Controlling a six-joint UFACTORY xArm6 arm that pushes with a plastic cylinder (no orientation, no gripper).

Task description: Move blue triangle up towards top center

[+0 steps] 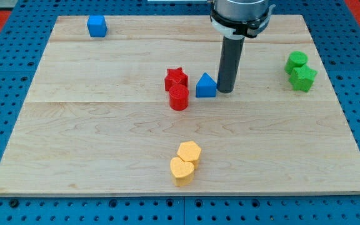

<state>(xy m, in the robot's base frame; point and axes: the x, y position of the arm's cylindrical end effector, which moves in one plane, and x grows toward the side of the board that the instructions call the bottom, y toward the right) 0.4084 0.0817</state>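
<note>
Blue triangle sits mid-surface. Just to its right, touching: my tip, a bare rod tool, nothing gripped. Red star and red cylinder just to its left.

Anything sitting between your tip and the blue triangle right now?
Nothing. In the camera view my tip stands just at the view's right of the blue triangle, touching or nearly so, with no block between. The red blocks lie on its far side.

2 blue blocks: 1 triangle, 1 cube. 2 red: 1 star, 1 cylinder. 2 green: 1 cylinder, 1 star. 2 yellow: 1 hexagon, 1 heart.
</note>
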